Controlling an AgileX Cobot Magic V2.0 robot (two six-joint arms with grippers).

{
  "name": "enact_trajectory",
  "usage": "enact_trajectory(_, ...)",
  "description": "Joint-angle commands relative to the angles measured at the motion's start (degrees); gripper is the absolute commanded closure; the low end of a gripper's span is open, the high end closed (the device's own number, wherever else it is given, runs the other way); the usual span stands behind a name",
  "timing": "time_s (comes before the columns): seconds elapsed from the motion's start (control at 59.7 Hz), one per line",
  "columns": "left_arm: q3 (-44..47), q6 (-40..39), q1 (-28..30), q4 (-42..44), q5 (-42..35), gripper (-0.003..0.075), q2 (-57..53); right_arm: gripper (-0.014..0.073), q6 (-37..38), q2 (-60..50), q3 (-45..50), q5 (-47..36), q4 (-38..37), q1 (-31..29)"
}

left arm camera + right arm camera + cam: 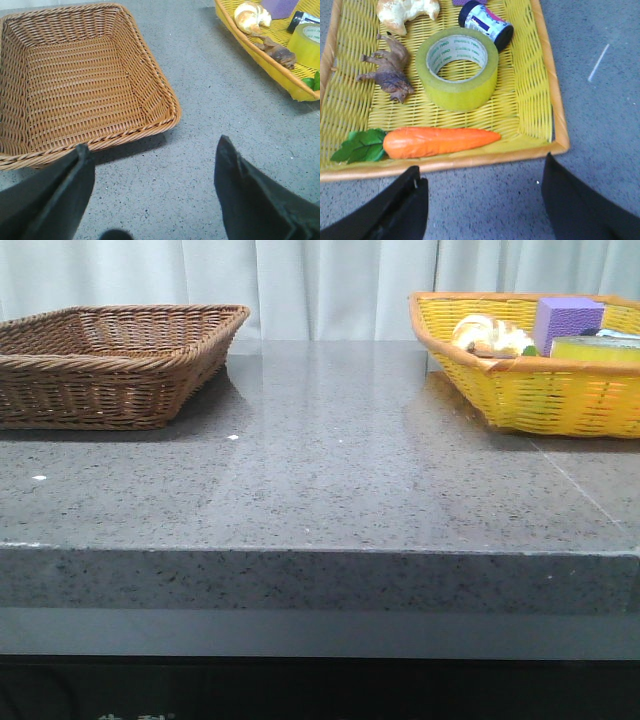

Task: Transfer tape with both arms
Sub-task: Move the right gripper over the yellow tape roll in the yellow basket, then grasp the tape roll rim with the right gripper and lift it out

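The tape, a wide yellow roll with a pale core and green print, lies flat in the yellow basket between a toy animal and a small jar. It also shows in the left wrist view and as a yellow-green edge in the front view. My right gripper is open and empty over the table, just outside the basket's rim, with a carrot between it and the tape. My left gripper is open and empty over bare table beside the brown basket. Neither gripper shows in the front view.
The brown wicker basket stands at the back left with nothing in it. The yellow basket at the back right also holds a carrot, a toy animal, bread, a jar and a purple block.
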Motion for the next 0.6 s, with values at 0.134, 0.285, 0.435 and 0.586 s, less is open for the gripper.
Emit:
enact_trajectory(0.134, -2.0, 0.1, -0.5, -0.6, -4.4, 0.0227, 0.0, 0.0086, -0.1, 11.9, -12.1, 0.2, -0.7, -0.3)
enact_trajectory(0.285, -2.0, 0.1, -0.5, -0.6, -4.4, 0.0227, 0.0, 0.0086, -0.2, 20.9, -20.0, 3.3, -0.8, -0.3)
enact_trajectory(0.435, -2.0, 0.1, -0.5, -0.6, -4.4, 0.0227, 0.0, 0.0086, -0.8, 29.2, -28.1, 8.2, -1.1, -0.7)
enact_trajectory(0.586, -2.0, 0.1, -0.5, -0.6, -4.4, 0.0227, 0.0, 0.0086, -0.8, 36.4, -34.4, 11.7, -1.0, -1.7)
